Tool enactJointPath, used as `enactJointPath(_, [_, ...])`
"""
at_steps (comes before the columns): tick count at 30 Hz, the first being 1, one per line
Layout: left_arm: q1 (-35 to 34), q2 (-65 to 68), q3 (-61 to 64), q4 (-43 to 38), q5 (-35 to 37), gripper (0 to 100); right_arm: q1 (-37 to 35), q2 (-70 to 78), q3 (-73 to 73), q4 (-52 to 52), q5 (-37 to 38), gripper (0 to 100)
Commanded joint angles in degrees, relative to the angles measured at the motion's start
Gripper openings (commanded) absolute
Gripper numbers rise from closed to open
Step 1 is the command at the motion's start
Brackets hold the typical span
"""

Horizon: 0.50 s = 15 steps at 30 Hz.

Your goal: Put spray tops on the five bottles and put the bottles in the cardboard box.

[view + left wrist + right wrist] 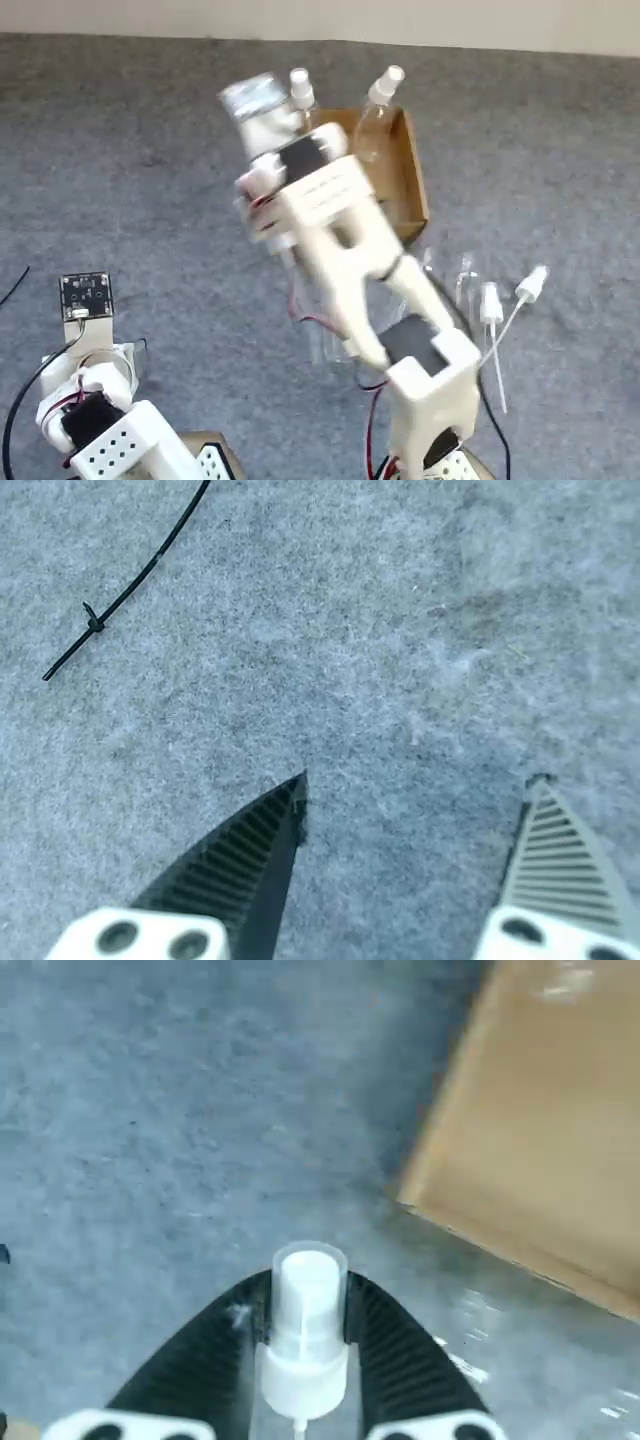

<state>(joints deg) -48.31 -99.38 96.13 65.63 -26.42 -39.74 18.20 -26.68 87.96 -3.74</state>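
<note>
The spray top (305, 1335) sits clamped in the right gripper (310, 1282), just beside the box (540, 1130). Two capped bottles sit inside the box. The left gripper (420, 785), jaws apart, hangs over carpet (350, 630).

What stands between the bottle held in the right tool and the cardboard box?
Nothing visible does. The right tool grips a spray-topped bottle beside the cardboard box, with bare grey carpet between them.

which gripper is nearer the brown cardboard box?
Right. The right gripper, shut on a white spray top, is just beside the brown cardboard box; the left gripper is open over grey carpet, far off.
</note>
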Motion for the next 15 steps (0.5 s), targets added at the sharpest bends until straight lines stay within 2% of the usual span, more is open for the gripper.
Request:
enactJointPath(1, [0.8, 0.1, 1.4, 0.5, -0.2, 30, -3.9, 5.2, 3.5, -9.9, -4.0, 3.2])
enactJointPath(8, [0.8, 0.1, 1.4, 0.5, -0.2, 30, -4.8, 9.8, 3.4, -10.4, -4.3, 26.9])
enactJointPath(12, [0.8, 0.1, 1.4, 0.5, -0.2, 30, -4.7, 4.1, 3.4, -6.5, -4.1, 28.6])
enactJointPath(15, [0.8, 0.1, 1.4, 0.6, -0.2, 30, -1.2, -5.0, 3.4, 0.5, -3.9, 28.6])
